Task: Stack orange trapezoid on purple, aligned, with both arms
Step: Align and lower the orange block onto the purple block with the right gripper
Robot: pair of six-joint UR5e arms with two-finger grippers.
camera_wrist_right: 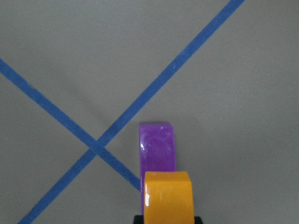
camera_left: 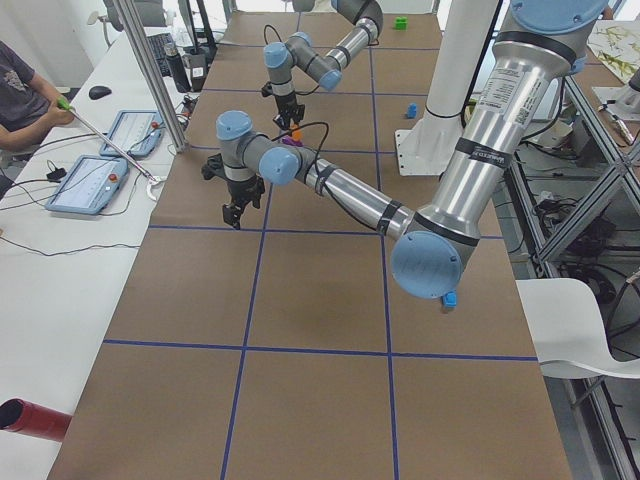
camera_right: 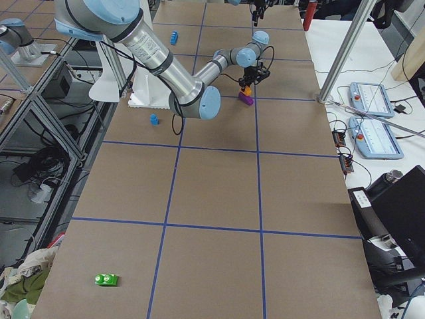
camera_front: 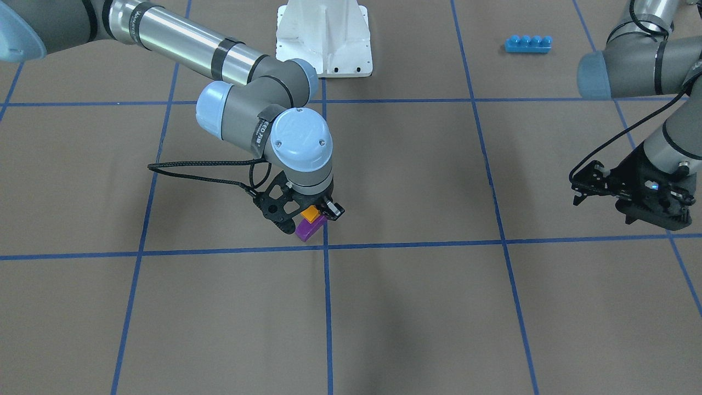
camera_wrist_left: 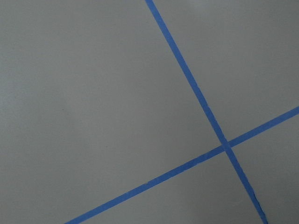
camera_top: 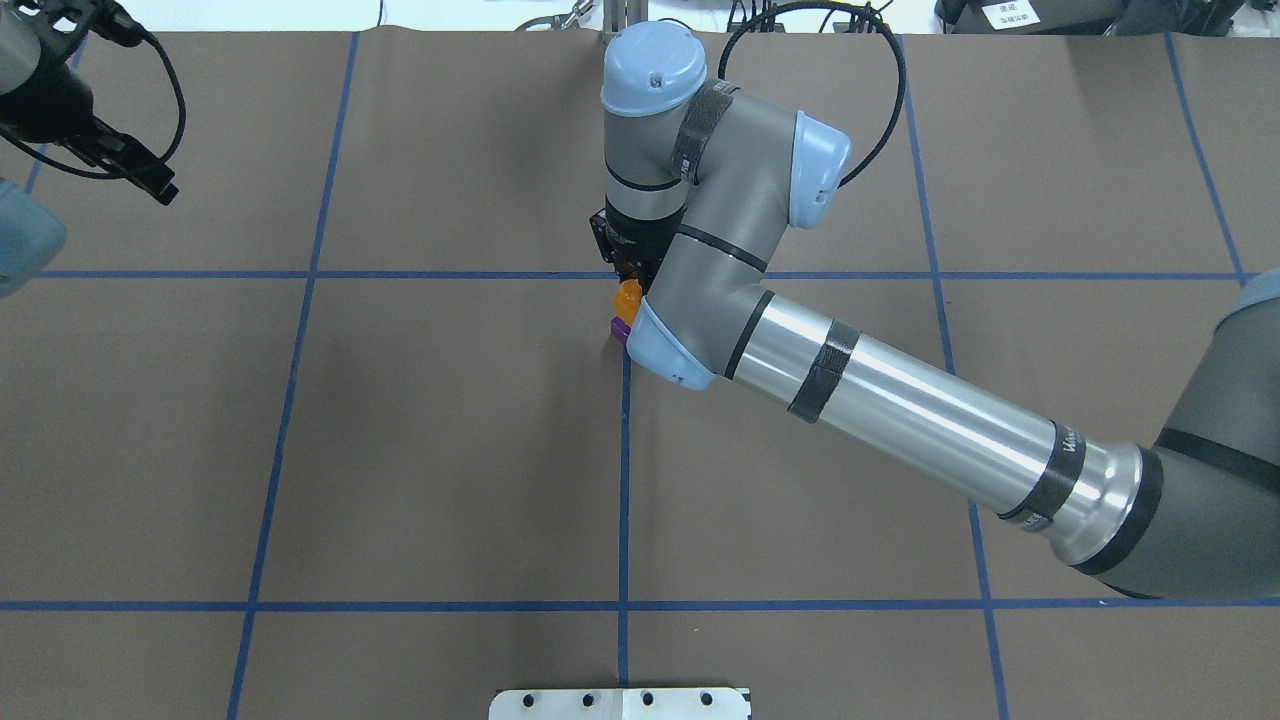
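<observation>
Left gripper point(camera_front: 602, 211): far left, hanging over the bare brown table point(camera_front: 411, 181), fingers spread, nothing in them. Its wrist cam sees only paper and blue tape.
Long blue brick point(camera_front: 527, 44): same side, close to the robot's white base point(camera_front: 323, 38), well apart from the rest.
Centre: purple brick point(camera_front: 307, 230) lies on the table just beside a tape crossing point(camera_front: 325, 245). Orange brick point(camera_front: 312, 213) is directly over one end of it, clenched in the right gripper point(camera_front: 311, 218), which points straight down. Can't tell whether orange touches purple or sits just above it. In the wrist cam orange covers only purple's nearer end.
Right arm point(camera_top: 900, 400) reaches in from the right.
</observation>
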